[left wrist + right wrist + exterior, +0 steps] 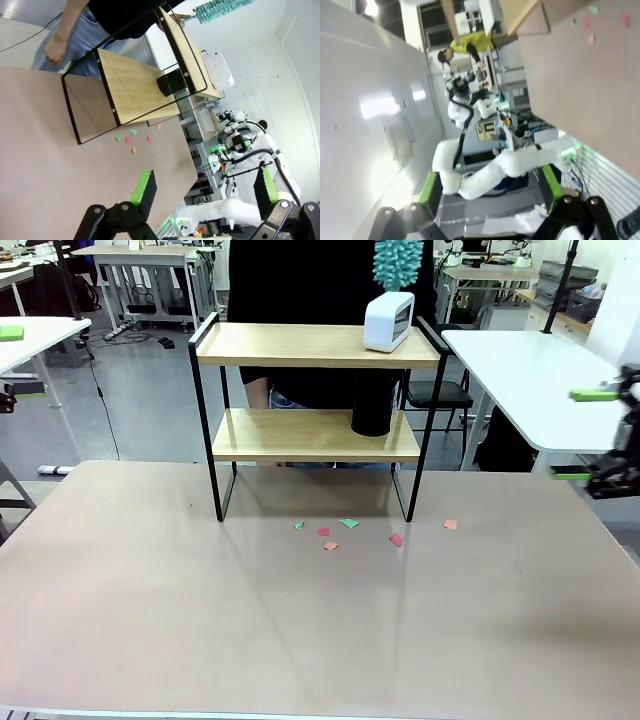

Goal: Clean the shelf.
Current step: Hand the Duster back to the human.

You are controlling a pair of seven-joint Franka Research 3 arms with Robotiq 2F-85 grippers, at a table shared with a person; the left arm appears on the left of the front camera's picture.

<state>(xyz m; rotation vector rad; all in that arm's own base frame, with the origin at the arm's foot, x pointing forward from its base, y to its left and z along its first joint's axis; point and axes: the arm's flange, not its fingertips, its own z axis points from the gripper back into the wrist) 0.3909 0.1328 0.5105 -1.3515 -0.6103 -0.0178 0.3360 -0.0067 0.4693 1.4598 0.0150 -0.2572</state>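
Nearest the robot, the beige tabletop (pixel 150 600) is bare up to a scatter of small coloured paper scraps (pixel 349 524) lying just in front of the shelf (pixel 310 435). The right gripper (pixel 598 435), blurred at the table's right edge, and the left gripper (pixel 205 187) both have their jaws spread wide, holding nothing. The shelf stands upright at the far middle, a black cylinder (pixel 373 405) on its lower board and a white device (pixel 388 321) on top, with a person's teal duster (pixel 398 262) above it.
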